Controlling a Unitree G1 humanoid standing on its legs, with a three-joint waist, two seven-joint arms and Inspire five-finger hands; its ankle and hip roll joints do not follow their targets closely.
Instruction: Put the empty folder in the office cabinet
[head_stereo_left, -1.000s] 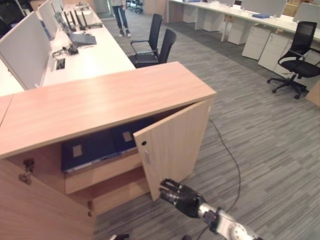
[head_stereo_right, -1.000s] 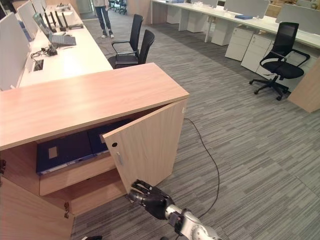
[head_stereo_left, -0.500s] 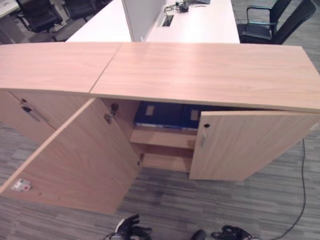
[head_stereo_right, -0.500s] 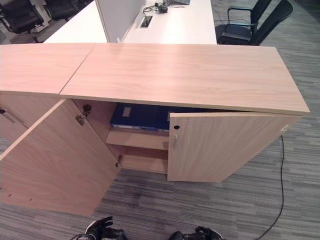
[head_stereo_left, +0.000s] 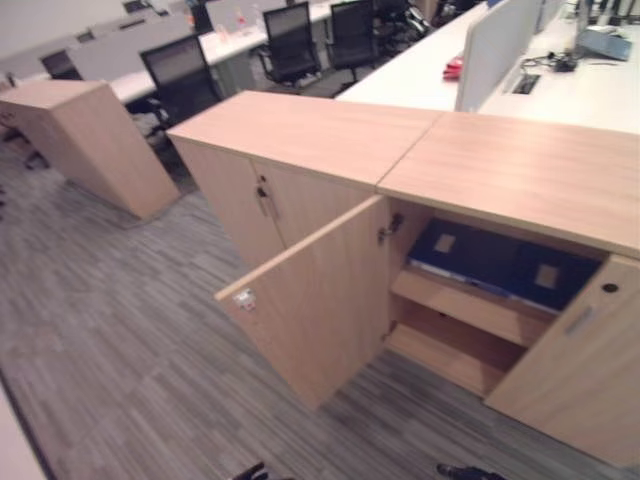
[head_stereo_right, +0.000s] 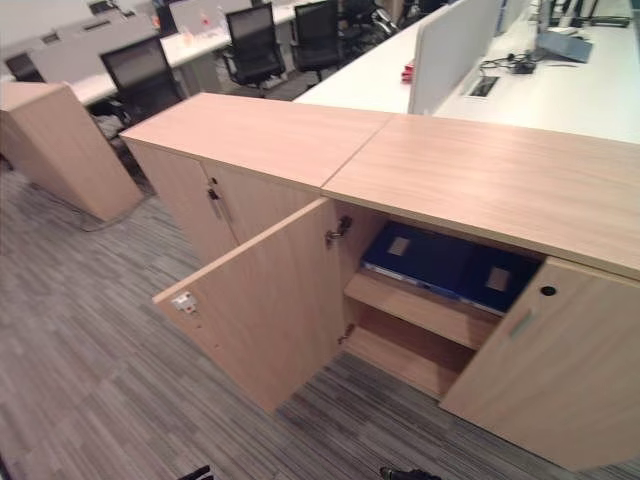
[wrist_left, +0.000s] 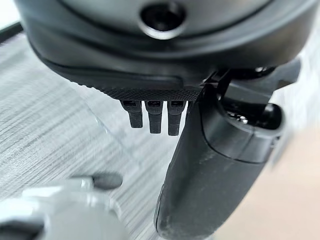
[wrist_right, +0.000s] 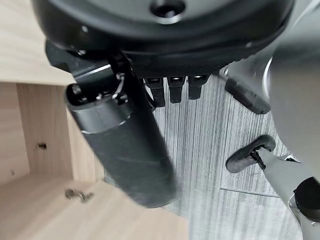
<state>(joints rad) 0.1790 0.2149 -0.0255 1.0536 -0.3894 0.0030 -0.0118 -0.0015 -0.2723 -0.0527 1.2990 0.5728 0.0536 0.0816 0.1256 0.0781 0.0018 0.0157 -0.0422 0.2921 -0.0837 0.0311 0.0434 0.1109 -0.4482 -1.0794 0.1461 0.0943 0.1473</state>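
Two dark blue folders (head_stereo_left: 470, 255) (head_stereo_left: 545, 280) lie flat side by side on the upper shelf of the wooden office cabinet (head_stereo_left: 520, 165). Its left door (head_stereo_left: 310, 300) stands wide open and its right door (head_stereo_left: 580, 370) is closed in front of the shelf. My left hand (wrist_left: 210, 170) hangs low over the carpet with relaxed fingers, holding nothing. My right hand (wrist_right: 120, 145) hangs beside a wooden panel, also relaxed and holding nothing. Both hands sit well in front of the cabinet, at the bottom edge of the eye views: left hand (head_stereo_left: 252, 470), right hand (head_stereo_left: 465, 471).
A second cabinet (head_stereo_left: 260, 190) with shut doors joins this one on the left. Another wooden unit (head_stereo_left: 90, 140) stands further left. Office chairs (head_stereo_left: 185, 75) and desks with dividers (head_stereo_left: 500, 50) lie behind. Grey carpet (head_stereo_left: 120, 340) stretches to the left and front.
The whole view has swung to the left, so the camera moved. My right hand has dropped from beside the right door's lower corner to the bottom edge. The cabinet's right door, ajar before, is now closed; the folders are unchanged.
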